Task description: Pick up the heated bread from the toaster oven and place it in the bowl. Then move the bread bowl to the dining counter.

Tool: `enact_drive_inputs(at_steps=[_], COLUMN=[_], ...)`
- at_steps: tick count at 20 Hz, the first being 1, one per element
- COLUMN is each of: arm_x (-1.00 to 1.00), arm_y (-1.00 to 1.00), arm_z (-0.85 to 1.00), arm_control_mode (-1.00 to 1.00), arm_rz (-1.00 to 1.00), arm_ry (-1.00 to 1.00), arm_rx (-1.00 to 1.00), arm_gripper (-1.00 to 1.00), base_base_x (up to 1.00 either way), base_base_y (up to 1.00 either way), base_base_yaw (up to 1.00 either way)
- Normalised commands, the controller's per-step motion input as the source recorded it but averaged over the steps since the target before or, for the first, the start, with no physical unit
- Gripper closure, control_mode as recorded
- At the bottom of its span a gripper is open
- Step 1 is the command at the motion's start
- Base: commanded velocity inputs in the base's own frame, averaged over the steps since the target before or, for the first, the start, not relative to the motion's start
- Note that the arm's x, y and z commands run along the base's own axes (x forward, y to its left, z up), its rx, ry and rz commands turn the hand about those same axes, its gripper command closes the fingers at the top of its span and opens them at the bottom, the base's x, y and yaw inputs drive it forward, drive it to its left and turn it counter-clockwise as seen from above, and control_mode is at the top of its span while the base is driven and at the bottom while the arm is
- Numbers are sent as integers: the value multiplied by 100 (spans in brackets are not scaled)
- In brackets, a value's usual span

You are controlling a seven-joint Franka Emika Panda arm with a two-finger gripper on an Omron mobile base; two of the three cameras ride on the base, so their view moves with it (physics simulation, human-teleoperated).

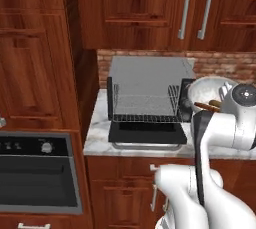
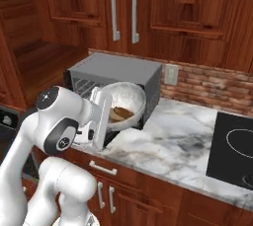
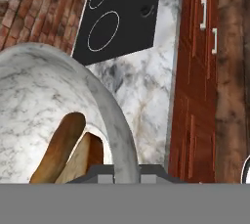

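My gripper [image 3: 126,168] is shut on the rim of the whitish marbled bowl [image 3: 44,96], one finger on each side of the wall. The bowl [image 2: 129,96] hangs tilted above the marble top, just in front of the toaster oven's right end. Golden-brown bread [image 3: 61,147] lies inside the bowl against its lower wall, seen too as bread [image 2: 121,113] in the right base view. The grey toaster oven [image 1: 145,80] stands with its black door dropped open and its wire rack [image 1: 145,104] bare. The dining counter is out of view.
A black cooktop [image 2: 234,143] is set in the marble top [image 2: 173,138] to the right. A black built-in oven [image 1: 40,173] sits low at the left. Brick backsplash [image 2: 212,84] and wooden wall cabinets [image 1: 150,3] close off the back.
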Motion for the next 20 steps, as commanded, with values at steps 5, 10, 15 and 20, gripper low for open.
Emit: enact_drive_inputs(at_steps=[5,10,15,20], arm_x=[0,0,0,0], arm_y=[0,0,0,0], arm_z=[0,0,0,0], arm_control_mode=[100,100,100,100], arm_rz=[0,0,0,0], arm_ry=[0,0,0,0], arm_rx=[0,0,0,0], arm_gripper=[100,100,100,100], base_base_x=[-87,-69,-28,-6], base_base_y=[-32,-23,-1,0], base_base_yaw=[89,97,100,100])
